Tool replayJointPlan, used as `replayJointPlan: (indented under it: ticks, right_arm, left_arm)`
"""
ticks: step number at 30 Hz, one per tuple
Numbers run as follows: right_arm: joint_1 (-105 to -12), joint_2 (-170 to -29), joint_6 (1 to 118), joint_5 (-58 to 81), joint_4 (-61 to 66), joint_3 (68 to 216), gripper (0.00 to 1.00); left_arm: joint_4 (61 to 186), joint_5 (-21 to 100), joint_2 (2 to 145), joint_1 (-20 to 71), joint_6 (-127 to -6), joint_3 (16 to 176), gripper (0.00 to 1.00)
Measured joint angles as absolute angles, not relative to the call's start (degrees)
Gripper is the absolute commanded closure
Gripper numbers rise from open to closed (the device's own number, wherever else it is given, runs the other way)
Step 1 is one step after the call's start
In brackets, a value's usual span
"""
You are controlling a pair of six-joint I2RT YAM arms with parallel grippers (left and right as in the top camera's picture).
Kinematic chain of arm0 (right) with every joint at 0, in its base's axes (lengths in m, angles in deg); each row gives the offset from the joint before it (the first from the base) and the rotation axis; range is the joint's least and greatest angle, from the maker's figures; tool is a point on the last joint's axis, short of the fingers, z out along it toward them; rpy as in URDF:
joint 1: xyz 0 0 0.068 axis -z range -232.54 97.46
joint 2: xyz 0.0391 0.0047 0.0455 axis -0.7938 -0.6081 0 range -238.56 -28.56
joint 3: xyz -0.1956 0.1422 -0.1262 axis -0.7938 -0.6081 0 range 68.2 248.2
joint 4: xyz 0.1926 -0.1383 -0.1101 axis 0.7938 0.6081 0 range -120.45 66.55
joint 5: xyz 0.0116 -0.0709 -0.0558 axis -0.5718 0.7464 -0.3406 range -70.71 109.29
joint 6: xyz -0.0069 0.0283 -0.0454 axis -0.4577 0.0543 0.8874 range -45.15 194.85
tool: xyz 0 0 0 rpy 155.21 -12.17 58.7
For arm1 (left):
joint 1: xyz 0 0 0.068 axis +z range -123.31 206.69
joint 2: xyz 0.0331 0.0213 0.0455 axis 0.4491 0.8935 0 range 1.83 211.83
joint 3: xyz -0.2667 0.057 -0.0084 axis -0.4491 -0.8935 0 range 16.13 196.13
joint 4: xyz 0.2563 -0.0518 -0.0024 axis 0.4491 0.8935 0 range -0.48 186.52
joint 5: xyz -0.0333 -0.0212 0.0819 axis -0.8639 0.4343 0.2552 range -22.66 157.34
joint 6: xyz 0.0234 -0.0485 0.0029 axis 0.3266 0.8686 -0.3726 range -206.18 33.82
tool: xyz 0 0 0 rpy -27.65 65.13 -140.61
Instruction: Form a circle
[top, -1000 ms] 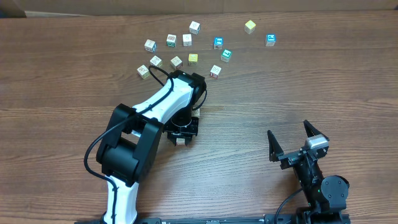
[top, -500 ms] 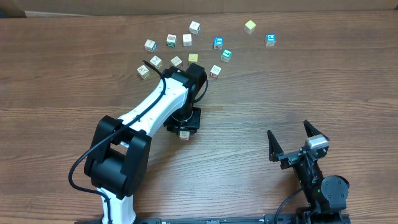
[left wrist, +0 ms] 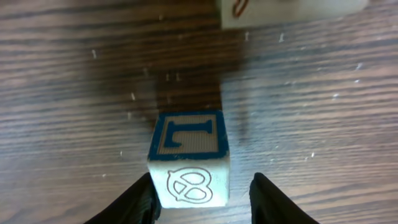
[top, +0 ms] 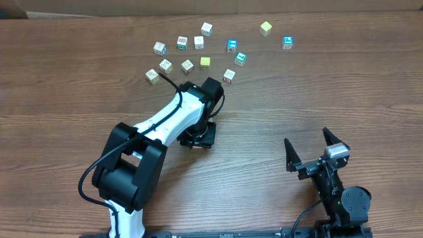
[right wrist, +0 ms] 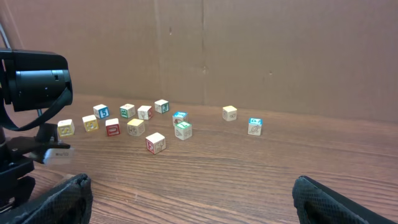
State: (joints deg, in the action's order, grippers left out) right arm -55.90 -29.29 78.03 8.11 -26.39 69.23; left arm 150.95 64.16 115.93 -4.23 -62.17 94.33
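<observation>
Judging from the layout, the circle (top: pixel 205 62) is barely begun: its cubes sit in a loose, unclosed clump at twelve o'clock on the table (top: pixel 370 79). The left gripper (left wrist: pixel 200 186) stands slackened around a blue-lettered block (left wrist: pixel 189 155) at the clump's six o'clock, not clamping it. The right gripper (top: pixel 308 140) rests spread wide and empty at four o'clock.

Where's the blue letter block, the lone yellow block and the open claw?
Blue letter block (left wrist: pixel 189 142): left wrist view, its top face.
Lone yellow block (top: pixel 266 28): overhead view, its top face.
Right claw (top: pixel 306 137): overhead view, midway between its fingertips.
</observation>
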Motion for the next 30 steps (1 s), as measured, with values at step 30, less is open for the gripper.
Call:
replayJointPlan:
  ticks: [30]
  right_arm:
    - [-55.9, -29.3, 78.0, 8.1, -26.4, 69.2, 0.0]
  left_arm:
    - [148.1, 69.5, 115.9, -4.3, -60.7, 94.3, 0.75]
